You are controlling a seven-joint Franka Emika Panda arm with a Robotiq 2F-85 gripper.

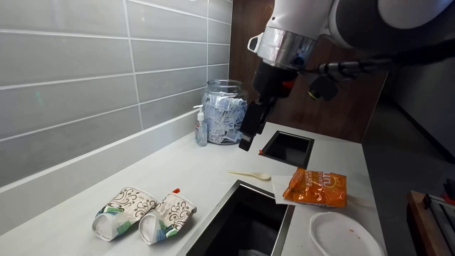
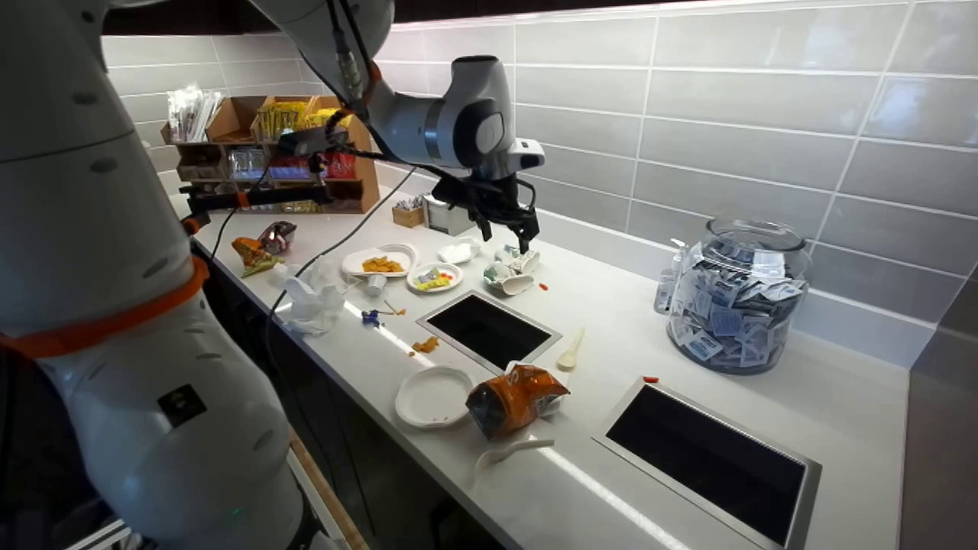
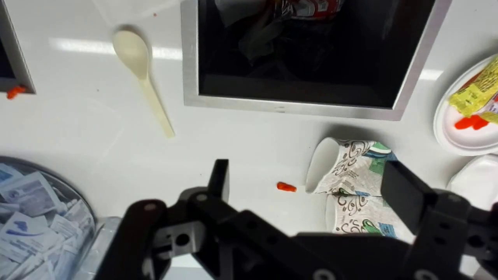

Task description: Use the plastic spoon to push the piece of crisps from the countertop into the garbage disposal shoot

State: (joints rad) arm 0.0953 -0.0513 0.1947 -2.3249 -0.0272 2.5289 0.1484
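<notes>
The cream plastic spoon (image 3: 132, 50) lies flat on the pale countertop (image 3: 241, 136), between two dark metal-framed openings. The nearer garbage disposal chute has a silver rim (image 3: 288, 109) and holds rubbish; another rim (image 3: 21, 74) shows at the wrist view's left edge. One small red-orange crisp piece (image 3: 286, 187) rests by the paper cups, and a similar crisp piece (image 3: 15, 92) touches the corner of the left opening. My gripper (image 3: 305, 169) hangs above the counter, open and holding nothing. In an exterior view the gripper (image 2: 506, 238) stands over the cups, apart from the spoon (image 2: 569, 357).
Two crumpled paper cups (image 3: 350, 167) lie under the gripper. An orange chip bag (image 1: 318, 188) and white plate (image 1: 343, 234) sit beyond the opening. A glass jar (image 2: 737, 298) and pump bottle (image 1: 201, 131) stand by the tiled wall. Another spoon (image 2: 500, 452) lies near the front edge.
</notes>
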